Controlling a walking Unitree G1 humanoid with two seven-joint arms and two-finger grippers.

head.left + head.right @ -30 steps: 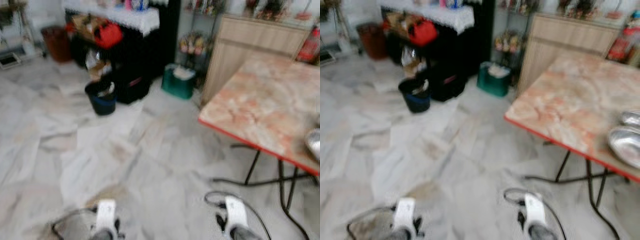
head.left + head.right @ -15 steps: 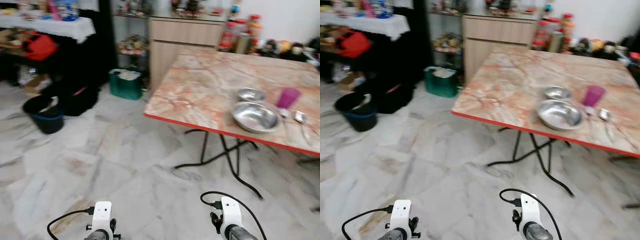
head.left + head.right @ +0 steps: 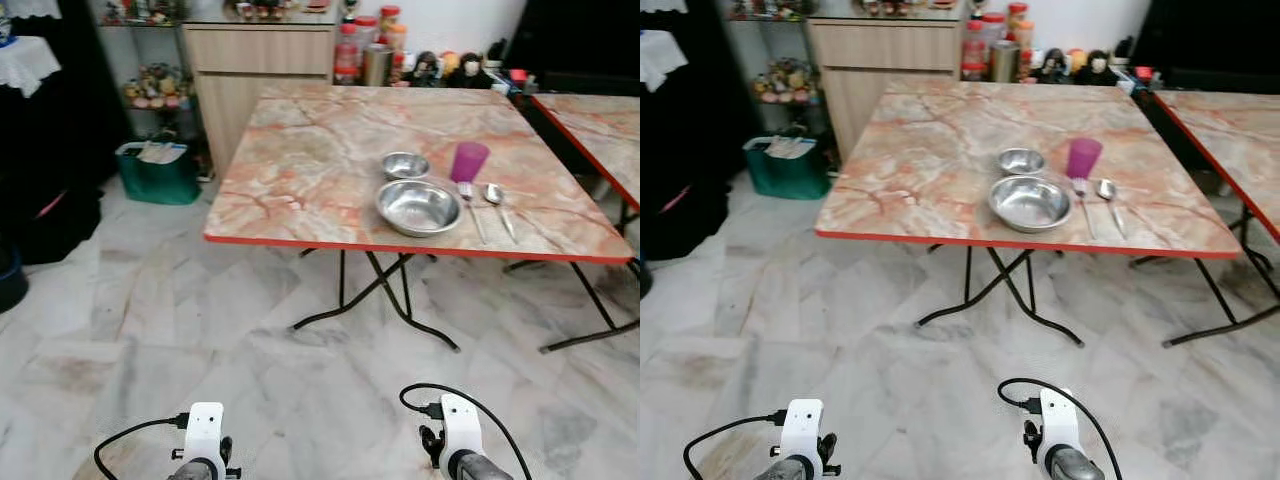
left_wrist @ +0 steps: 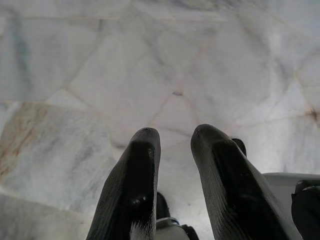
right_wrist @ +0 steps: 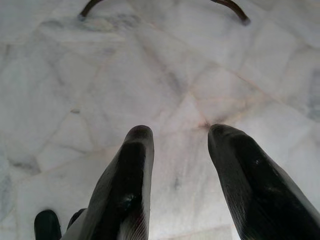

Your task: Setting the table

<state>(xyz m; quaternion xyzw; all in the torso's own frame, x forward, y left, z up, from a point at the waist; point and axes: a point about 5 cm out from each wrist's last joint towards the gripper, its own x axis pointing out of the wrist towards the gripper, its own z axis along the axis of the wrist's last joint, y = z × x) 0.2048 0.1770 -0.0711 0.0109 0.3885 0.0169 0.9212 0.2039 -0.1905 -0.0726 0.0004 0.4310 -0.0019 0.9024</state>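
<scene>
Low over the marble floor [image 4: 100,75], left end effector [image 4: 172,137] and right end effector [image 5: 177,132] hang open, empty.

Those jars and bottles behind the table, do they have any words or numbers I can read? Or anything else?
No text can be read.
The jars and bottles beside the cabinet: labels too small and blurred.
The green bag, pink cup and steel bowls: no writing visible.

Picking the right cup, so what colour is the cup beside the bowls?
Purple cup, clearest in the left eye view.
</scene>
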